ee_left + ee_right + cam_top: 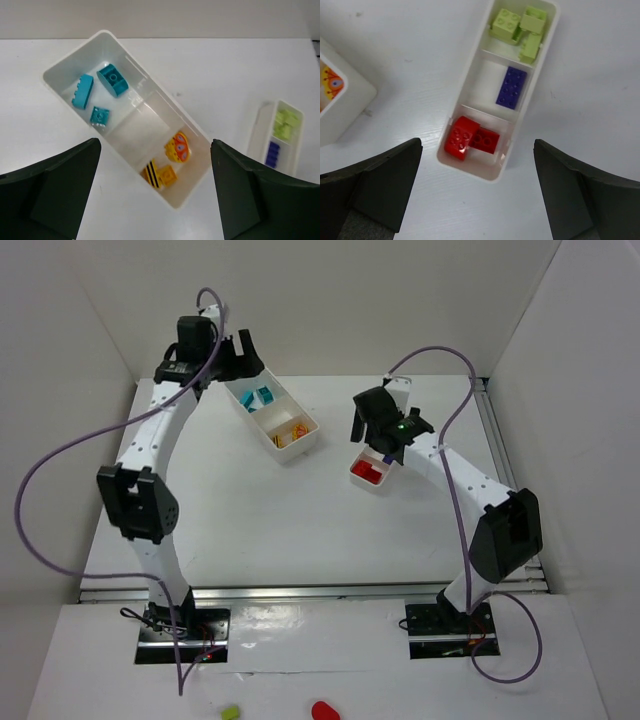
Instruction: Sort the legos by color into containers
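**Left jaws, wrist view.** The left jaws stand spread wide and hold nothing; the dark fingers (50,195) fill the two lower corners. The wide tray (135,132) lies diagonally on the bench (240,70). Its near end sits in the gap between the fingers, and its far end reaches ahead of the tips toward the left finger's side.

It has three compartments:
- The one farthest ahead of the jaws holds three cyan bricks (113,80).
- The middle one shows its white floor.
- The one nearest the jaws holds three yellow-orange pieces (168,175): one rounded with a printed pattern, one striped in black, one plain.

The narrow tray (260,130) lies ahead of the right finger, apart from the wide tray.

**Right jaws, wrist view.** The right jaws are equally wide apart and grip nothing. The narrow tray lies in the gap and runs ahead of the tips.

Its three compartments are:
- The farthest holds three lime bricks (506,22).
- The middle holds one purple brick (511,87), studs up.
- The nearest holds two red bricks (463,136), touching each other.

A corner of the wide tray shows ahead of the left finger.

**Top view.** Both arms reach over the bench. The left jaws hang above the far end of the wide tray. The right jaws hang above the narrow tray, which the arm partly hides.
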